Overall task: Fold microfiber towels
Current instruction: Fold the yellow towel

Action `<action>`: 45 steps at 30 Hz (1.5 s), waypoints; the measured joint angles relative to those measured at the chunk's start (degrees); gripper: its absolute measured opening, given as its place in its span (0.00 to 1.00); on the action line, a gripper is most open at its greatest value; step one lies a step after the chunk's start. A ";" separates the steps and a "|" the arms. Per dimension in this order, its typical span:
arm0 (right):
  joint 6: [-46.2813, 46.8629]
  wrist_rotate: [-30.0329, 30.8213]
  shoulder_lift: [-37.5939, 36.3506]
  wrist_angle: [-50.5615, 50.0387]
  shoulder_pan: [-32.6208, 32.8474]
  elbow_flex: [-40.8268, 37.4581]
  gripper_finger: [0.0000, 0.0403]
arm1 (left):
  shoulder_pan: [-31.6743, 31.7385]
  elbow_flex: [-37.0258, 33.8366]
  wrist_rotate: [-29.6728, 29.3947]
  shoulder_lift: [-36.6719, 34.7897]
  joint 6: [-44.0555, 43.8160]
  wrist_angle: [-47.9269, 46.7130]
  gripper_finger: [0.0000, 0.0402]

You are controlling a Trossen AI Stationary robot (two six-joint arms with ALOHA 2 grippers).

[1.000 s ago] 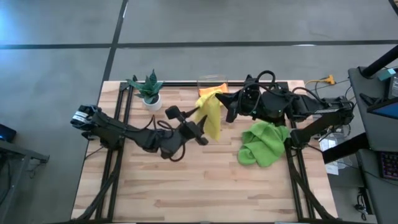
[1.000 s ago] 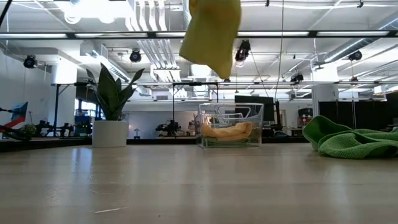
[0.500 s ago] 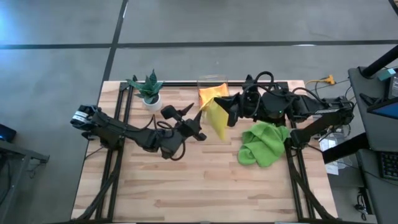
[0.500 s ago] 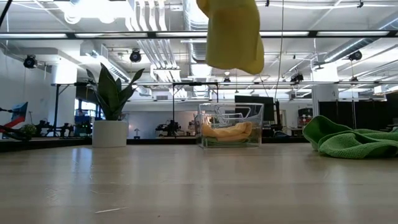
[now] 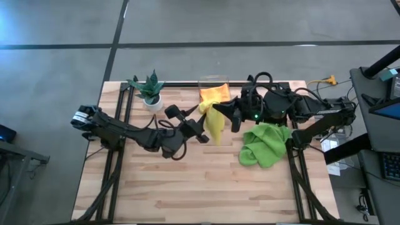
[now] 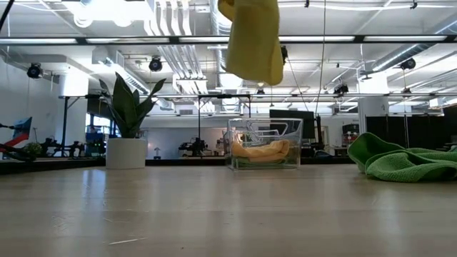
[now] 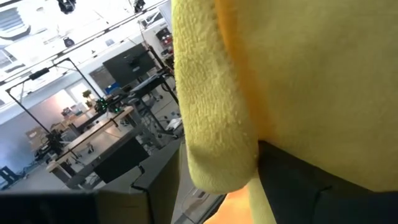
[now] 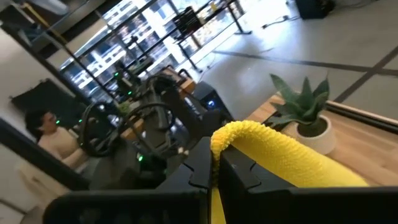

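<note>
Above the middle of the wooden table (image 5: 187,187), the right gripper (image 5: 215,107), clamped tight, is pinching the yellow towel (image 5: 214,123) and holding it hanging clear, the left gripper partly open beside it, seemingly to spread it for folding.

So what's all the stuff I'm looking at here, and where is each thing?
yellow towel: one, yellow, hanging in the air above the table's middle, held by the right gripper
green towel: lime green, crumpled in a heap on the table's right side; how many cloths are in it cannot be told
orange towel: one, orange, lying in the bin
clear bin: one, see-through plastic, at the table's far edge
potted plant: one, green in a white pot, far left of the table
table: one, pale wood
left gripper: dark, at the yellow towel's left side
right gripper: dark, shut on the yellow towel's right side
</note>
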 joint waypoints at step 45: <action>-13.04 -4.24 -2.83 -17.99 -1.54 -0.18 0.02 | -3.24 -0.66 30.09 -23.19 -30.04 -33.20 0.00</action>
